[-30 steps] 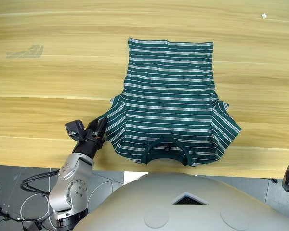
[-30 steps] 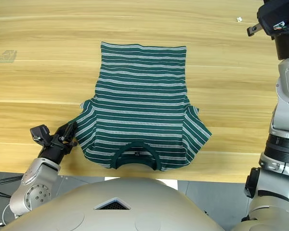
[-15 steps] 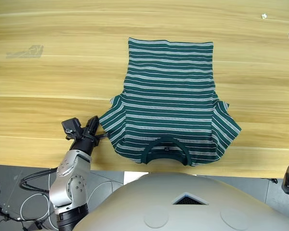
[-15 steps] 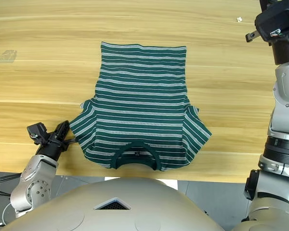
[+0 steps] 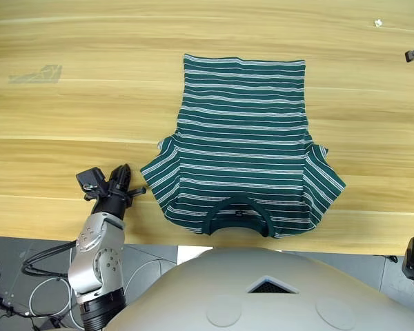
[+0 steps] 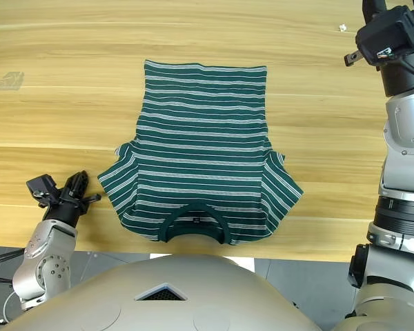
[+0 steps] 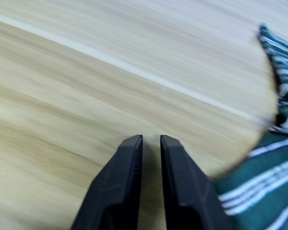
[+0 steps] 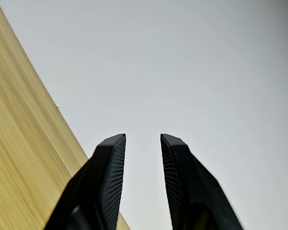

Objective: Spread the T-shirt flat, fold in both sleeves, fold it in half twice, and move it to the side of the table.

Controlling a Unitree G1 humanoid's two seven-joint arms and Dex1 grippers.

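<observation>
One dark green white-striped T-shirt (image 5: 243, 145), one pale wooden table (image 5: 90, 103), one tiny white scrap (image 5: 378, 23) at two o'clock, two black grippers: left gripper (image 7: 151, 139), right gripper (image 8: 143, 139)

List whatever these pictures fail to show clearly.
Right claw: cut off by the left eye view's right edge.
White speck on the table: too small to identify in the eye views.
T-shirt: blurred in the left wrist view, cut by its edge.
</observation>
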